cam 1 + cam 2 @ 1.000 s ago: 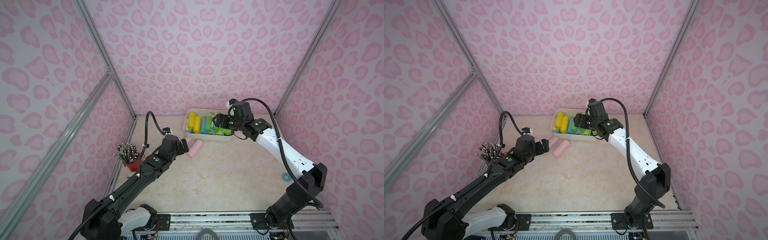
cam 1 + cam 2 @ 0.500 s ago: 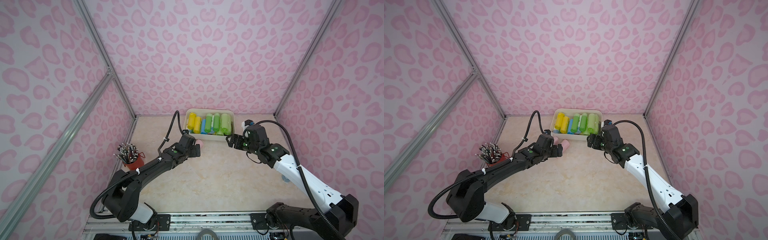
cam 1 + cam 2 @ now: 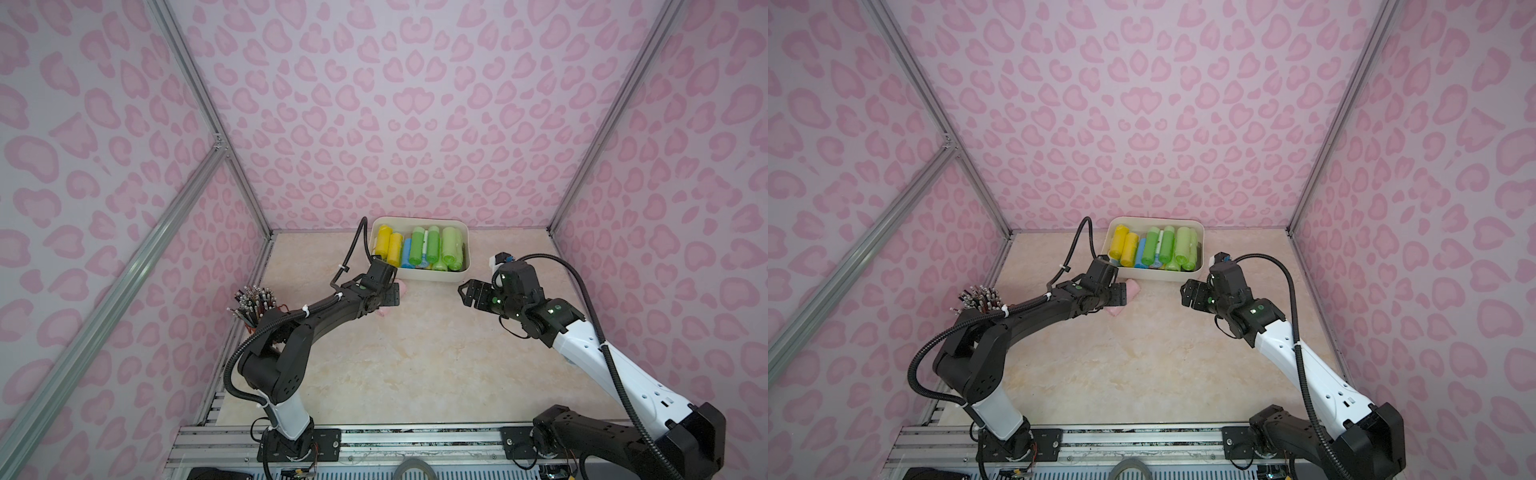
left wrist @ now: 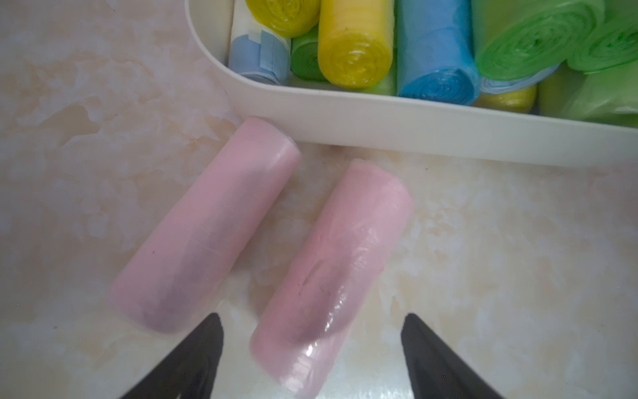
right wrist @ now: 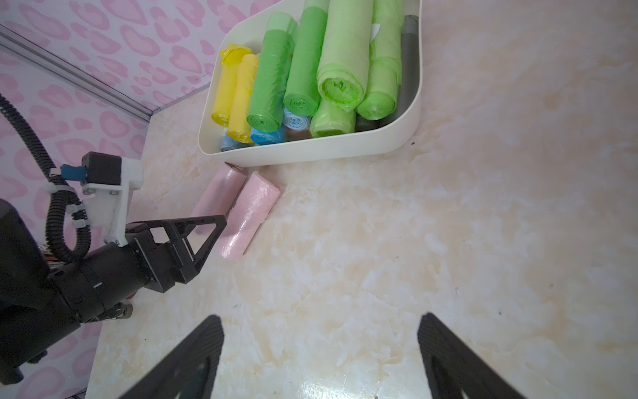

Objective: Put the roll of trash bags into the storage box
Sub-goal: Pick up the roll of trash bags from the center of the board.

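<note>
**Left pincer straddles a pink roll beside the box**

The left gripper (image 4: 310, 321) hangs low over the marbled table (image 3: 415, 353). Its jaws are spread to either side of a pink roll of trash bags (image 4: 331, 262) and do not touch it. That roll lies on the table outside the storage box (image 3: 419, 275), just below the box's lower-left corner in both top views. A second pink roll (image 4: 207, 224) lies just beside it, nearly parallel, and one black finger (image 4: 193, 359) comes down in the narrow gap between the two. The far ends of both rolls sit close to the box's near wall. Inside the box, yellow, blue and green rolls (image 3: 432, 249) are piled close together. The right gripper (image 3: 464, 293), right of centre, is spread wide with nothing between its jaws, well apart from the pink rolls. A bunch of pencils (image 3: 251, 299) stands at left-centre by the wall.
</note>
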